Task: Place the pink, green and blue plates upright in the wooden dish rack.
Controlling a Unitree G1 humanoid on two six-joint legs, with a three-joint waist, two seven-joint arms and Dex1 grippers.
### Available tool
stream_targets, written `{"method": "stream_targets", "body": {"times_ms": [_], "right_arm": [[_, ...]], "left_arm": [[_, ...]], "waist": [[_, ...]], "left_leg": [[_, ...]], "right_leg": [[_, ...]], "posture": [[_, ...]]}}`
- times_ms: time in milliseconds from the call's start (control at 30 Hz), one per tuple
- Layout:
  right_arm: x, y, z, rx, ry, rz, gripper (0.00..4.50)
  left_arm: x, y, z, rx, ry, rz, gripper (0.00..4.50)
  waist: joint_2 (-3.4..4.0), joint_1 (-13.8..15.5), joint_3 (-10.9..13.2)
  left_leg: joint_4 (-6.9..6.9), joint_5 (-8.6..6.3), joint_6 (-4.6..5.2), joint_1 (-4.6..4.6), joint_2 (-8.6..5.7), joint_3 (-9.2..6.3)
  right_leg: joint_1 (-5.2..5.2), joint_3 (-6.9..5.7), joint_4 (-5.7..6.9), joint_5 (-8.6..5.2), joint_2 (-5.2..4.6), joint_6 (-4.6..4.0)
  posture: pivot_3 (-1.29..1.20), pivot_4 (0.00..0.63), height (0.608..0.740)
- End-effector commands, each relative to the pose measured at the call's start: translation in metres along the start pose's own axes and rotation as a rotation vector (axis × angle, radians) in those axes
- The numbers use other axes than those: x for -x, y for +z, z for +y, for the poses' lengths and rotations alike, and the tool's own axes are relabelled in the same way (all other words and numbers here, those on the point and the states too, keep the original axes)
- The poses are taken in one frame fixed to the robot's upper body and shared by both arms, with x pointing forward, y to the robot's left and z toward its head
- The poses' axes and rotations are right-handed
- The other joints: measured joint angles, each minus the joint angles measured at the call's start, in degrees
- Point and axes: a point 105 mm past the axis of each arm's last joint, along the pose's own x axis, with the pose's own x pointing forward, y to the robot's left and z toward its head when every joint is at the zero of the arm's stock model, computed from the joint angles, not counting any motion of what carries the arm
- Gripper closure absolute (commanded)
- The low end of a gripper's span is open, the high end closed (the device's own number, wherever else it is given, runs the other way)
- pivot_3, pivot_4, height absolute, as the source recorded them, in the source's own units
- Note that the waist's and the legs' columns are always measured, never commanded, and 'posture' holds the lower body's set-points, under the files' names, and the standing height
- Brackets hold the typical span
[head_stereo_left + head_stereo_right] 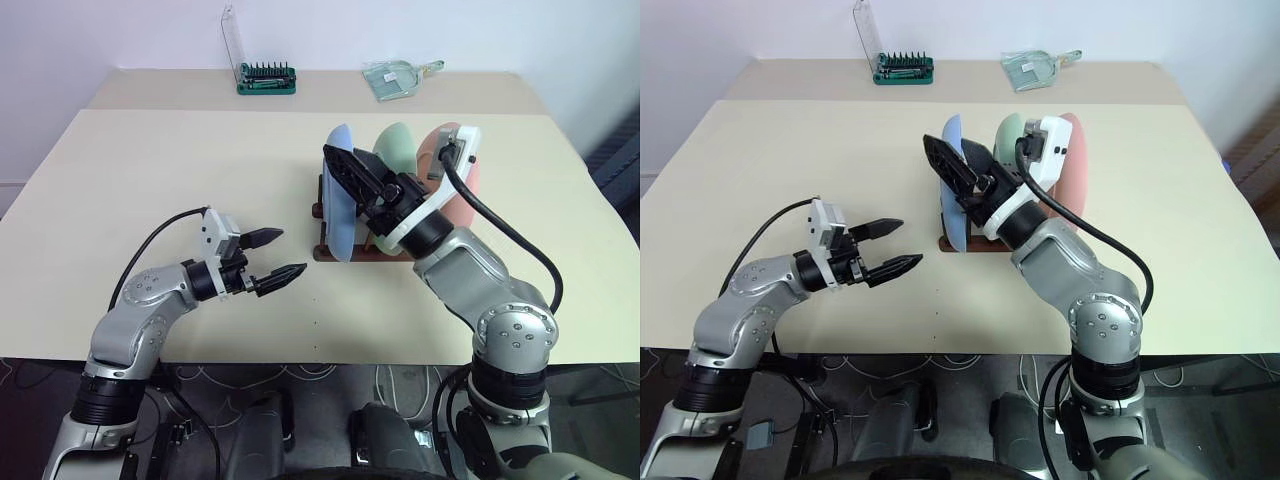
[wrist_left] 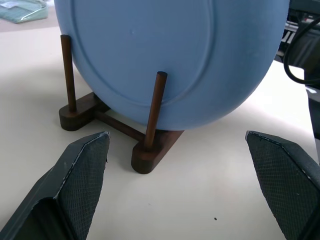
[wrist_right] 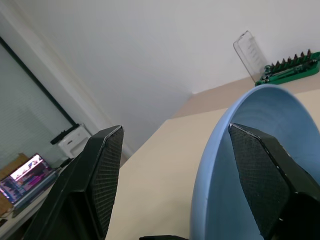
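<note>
Blue plate (image 1: 338,190): rigid, smooth, likely slippery; I would pinch its upper rim.
Right gripper (image 1: 958,177): jaws parted astride that rim.
Left gripper (image 1: 273,258): jaws wide, empty.

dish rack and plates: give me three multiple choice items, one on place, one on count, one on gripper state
1. Which plate stands nearest the left gripper?
A pink plate
B green plate
C blue plate

2. How many plates stand in the wooden dish rack?
A one
B two
C three

3. How is the right gripper?
A open, one finger on each side of the blue plate's rim
B shut on the green plate
C shut on nothing

Answers:
1 C, the blue plate is at the rack's end facing it.
2 C, with the green plate and pink plate behind.
3 A, the right wrist view shows its fingers wide apart.
</note>
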Motion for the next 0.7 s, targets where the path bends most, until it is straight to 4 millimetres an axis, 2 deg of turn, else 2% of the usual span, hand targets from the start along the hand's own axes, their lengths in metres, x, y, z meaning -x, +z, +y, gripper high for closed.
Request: {"method": "stream_targets", "body": {"times_ms": [33, 333, 500, 600, 700], "right_arm": [[-0.005, 0.012, 0.007, 0.056, 0.036, -0.037, 1.12], [-0.020, 0.019, -0.012, 0.166, -0.024, -0.029, 1.12], [-0.021, 0.028, 0.001, 0.255, 0.044, -0.053, 1.12], [-0.015, 0.045, 0.025, 0.403, 0.158, -0.095, 1.12], [-0.006, 0.060, 0.033, 0.513, 0.205, -0.121, 1.12]], "left_arm": [[-0.002, 0.007, -0.004, -0.026, -0.022, -0.025, 0.00], [-0.002, 0.005, -0.005, -0.026, -0.022, -0.027, 0.00], [-0.002, 0.003, -0.005, -0.022, -0.018, -0.028, 0.00], [-0.001, 0.001, -0.004, -0.021, -0.014, -0.028, 0.00], [0.000, 0.000, -0.003, -0.023, -0.013, -0.029, 0.00]], "waist": [[0.00, -0.03, 0.00], [0.00, 0.00, 0.00], [0.00, 0.01, 0.00], [0.02, 0.02, 0.01], [0.01, 0.08, 0.01]], "left_leg": [[0.00, 0.00, 0.00, 0.00, 0.00, 0.00], [-0.02, 0.03, -0.04, -0.03, 0.00, 0.03], [-0.01, 0.11, -0.17, -0.20, 0.00, 0.06], [-0.01, 0.10, -0.17, -0.27, 0.01, 0.07], [0.00, 0.12, -0.18, -0.38, 0.01, 0.09]], "right_leg": [[0.00, 0.00, 0.00, 0.00, 0.00, 0.00], [-0.05, 0.00, 0.00, 0.00, 0.00, 0.00], [-0.24, 0.03, 0.02, 0.00, 0.00, 0.00], [-0.31, 0.03, 0.04, 0.00, 0.01, 0.00], [-0.42, 0.04, 0.06, 0.00, 0.00, 0.00]], "posture": [[0.00, 0.150, 0.732], [0.00, 0.150, 0.732], [0.00, 0.150, 0.732], [0.00, 0.150, 0.732], [0.00, 0.150, 0.732]]}}
